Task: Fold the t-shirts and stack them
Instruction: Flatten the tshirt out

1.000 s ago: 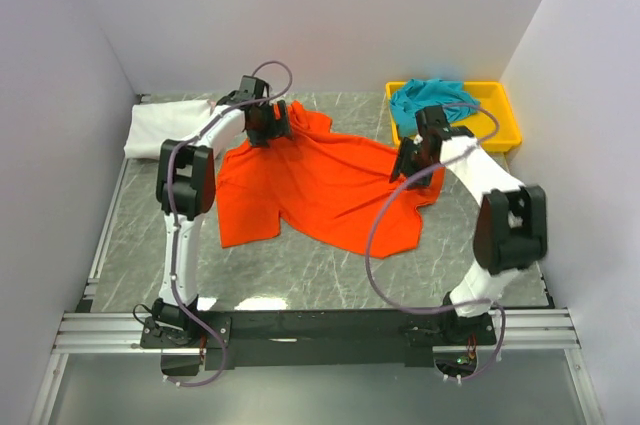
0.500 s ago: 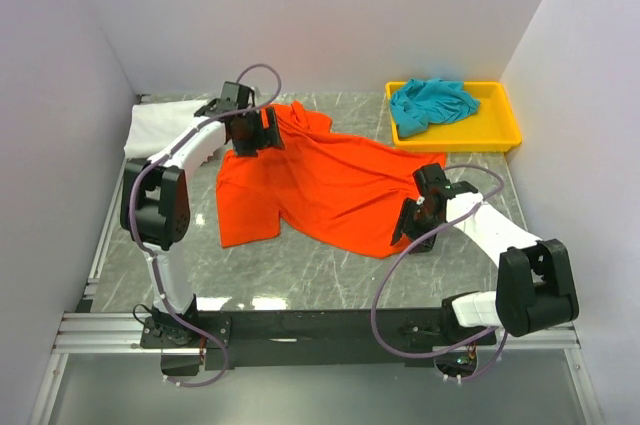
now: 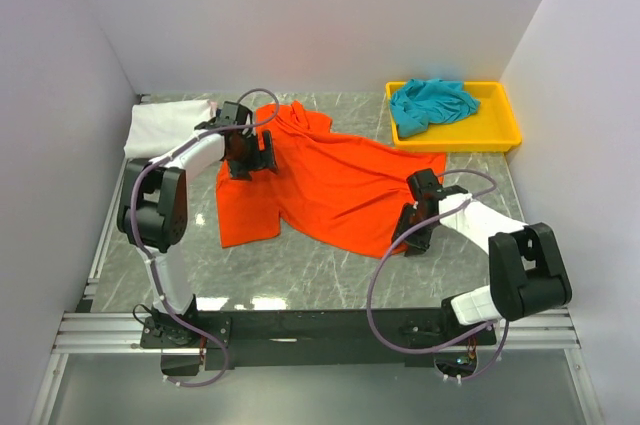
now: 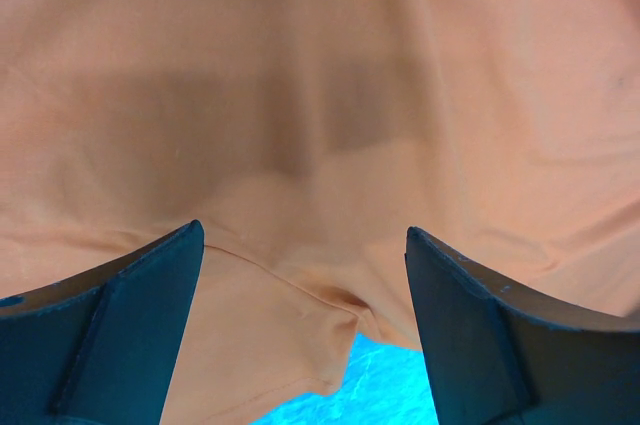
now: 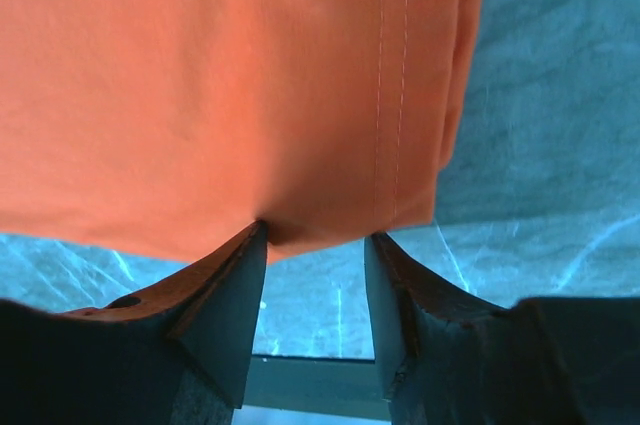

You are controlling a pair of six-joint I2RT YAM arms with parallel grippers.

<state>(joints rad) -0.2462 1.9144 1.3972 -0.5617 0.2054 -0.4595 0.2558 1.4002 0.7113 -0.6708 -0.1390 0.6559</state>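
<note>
The orange-red t-shirt (image 3: 330,185) lies spread and crumpled on the marble table. My left gripper (image 3: 248,157) hovers over its left shoulder, by the sleeve. In the left wrist view that gripper (image 4: 305,235) stands wide open above a seam fold of the orange cloth (image 4: 320,95). My right gripper (image 3: 413,230) is at the shirt's near right hem. In the right wrist view it (image 5: 315,235) is open, with the stitched hem edge of the orange cloth (image 5: 220,75) right at the fingertips. The teal t-shirt (image 3: 430,103) is bunched in a yellow tray (image 3: 505,130). The white t-shirt (image 3: 160,125) lies at the back left.
White walls close in the table on the left, back and right. The metal rail (image 3: 320,325) with both arm bases runs along the near edge. Bare marble (image 5: 540,95) shows to the right of the hem and in front of the orange shirt.
My right arm swung from beside the tray down to the shirt's near right hem, and its jaws narrowed a little. My left gripper moved from the collar toward the left and nearer, staying wide open.
</note>
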